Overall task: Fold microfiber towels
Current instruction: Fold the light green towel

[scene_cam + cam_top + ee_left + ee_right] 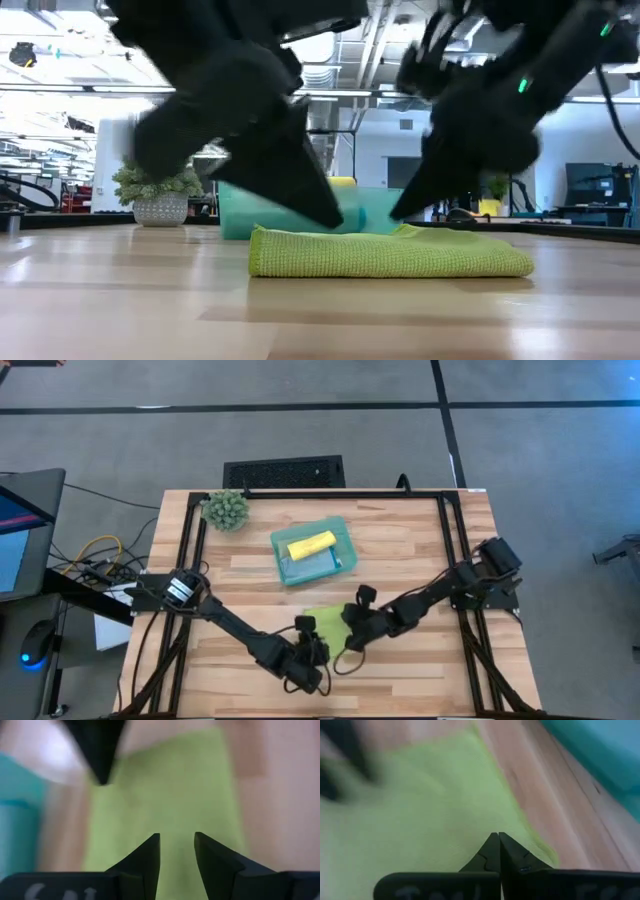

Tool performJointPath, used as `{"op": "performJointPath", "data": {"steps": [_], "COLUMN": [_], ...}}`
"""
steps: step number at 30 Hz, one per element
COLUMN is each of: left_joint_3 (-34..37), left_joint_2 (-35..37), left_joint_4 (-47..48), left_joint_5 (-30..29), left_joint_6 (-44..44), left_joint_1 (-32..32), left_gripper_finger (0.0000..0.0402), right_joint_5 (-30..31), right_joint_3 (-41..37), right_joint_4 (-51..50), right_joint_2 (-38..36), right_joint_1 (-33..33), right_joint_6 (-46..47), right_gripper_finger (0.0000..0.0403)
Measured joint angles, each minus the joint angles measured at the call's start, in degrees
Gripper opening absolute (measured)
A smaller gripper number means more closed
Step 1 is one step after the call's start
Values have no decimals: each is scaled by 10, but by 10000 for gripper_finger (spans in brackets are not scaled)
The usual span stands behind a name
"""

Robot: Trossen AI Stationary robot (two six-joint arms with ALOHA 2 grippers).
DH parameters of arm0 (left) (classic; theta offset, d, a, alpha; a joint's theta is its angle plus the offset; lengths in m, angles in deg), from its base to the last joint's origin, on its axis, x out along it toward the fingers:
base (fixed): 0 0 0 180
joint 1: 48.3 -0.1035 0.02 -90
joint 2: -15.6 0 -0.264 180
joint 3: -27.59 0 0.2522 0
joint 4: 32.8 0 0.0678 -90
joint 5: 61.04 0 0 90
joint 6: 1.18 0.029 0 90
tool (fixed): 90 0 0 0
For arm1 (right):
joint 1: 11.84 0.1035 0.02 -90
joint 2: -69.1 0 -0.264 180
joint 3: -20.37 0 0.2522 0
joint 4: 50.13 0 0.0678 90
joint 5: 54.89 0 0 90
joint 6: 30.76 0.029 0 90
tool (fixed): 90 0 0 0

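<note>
Lime towel point(390, 255) lies folded on the worktop point(420, 670); left gripper point(176, 851) slightly open, empty; right gripper point(498, 851) closed, empty; 2 towels point(312, 555) sit in the tray point(343, 532).

Lime green towel point(390, 255), teal tray point(345, 532) – yellow towel point(311, 544) inside, light wood table point(400, 530), dark arms

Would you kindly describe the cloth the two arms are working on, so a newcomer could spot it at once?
On the wooden table, look near the front edge, in front of the teal plastic tray. There, between the left gripper and right gripper, lies a lime green microfiber towel, flat on the wood. It is the only cloth outside the tray.
</note>
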Motion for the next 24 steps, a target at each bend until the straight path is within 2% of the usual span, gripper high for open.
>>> {"op": "performJointPath", "data": {"steps": [4, 6, 12, 17, 21, 24], "left_joint_3": [7, 22, 39, 8, -6, 3], "left_joint_2": [-3, -4, -5, -2, -1, -1], "left_joint_4": [-7, -15, -54, -48, -27, -23], "left_joint_5": [79, 96, 59, 18, -7, 20], "left_joint_6": [-7, -15, 3, 28, 28, -4], "left_joint_1": [6, 6, 17, 34, 40, 31], "left_gripper_finger": [114, 114, 114, 114, 114, 114], "right_joint_5": [-2, 0, 20, 30, -13, -49], "right_joint_3": [0, 1, 0, 1, 0, 0], "right_joint_4": [-1, -12, -48, -72, -95, -97], "right_joint_2": [38, 42, 30, -34, -67, -73], "right_joint_1": [-30, -38, -31, 8, 56, 89], "right_joint_6": [1, 6, 16, -20, -44, -41], "right_gripper_finger": [13, 13, 11, 16, 22, 34]}}
